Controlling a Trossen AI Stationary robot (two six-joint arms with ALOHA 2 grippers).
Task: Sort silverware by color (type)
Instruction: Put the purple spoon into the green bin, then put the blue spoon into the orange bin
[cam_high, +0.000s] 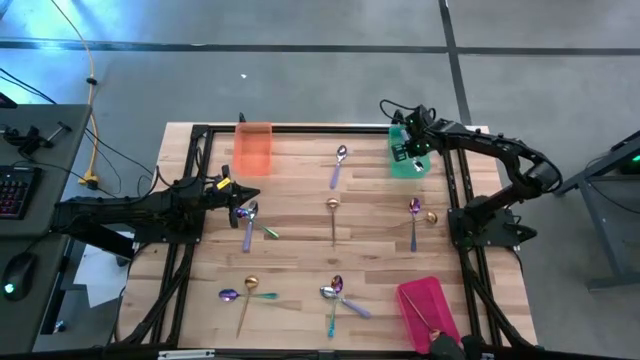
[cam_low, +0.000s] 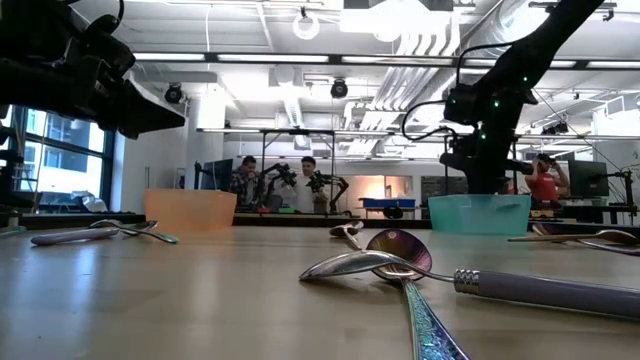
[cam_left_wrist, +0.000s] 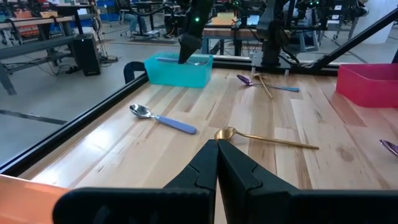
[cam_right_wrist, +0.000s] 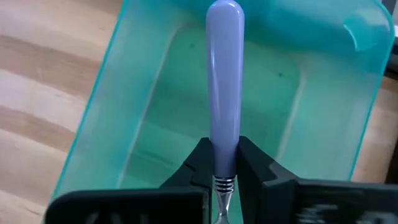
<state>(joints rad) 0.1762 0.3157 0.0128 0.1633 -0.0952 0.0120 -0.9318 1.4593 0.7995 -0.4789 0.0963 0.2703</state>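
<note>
A robotics lab or workshop is shown. Exposed ducts and pipes (cam_low: 330, 60) are seen under the ceiling, workbenches (cam_left_wrist: 43, 28) and more robot arms (cam_low: 300, 185) stand behind, and a keyboard (cam_high: 12, 190) is set beside the wooden table (cam_high: 300, 240).

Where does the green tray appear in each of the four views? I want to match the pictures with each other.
High view: green tray at the far right of the table, under the right gripper.
Low view: right of centre, at the table's far edge.
Left wrist view: upper centre-left, across the table.
Right wrist view: fills the picture, below the lavender-handled spoon in the gripper.
Shared landmark: the right arm above the tray.
</note>
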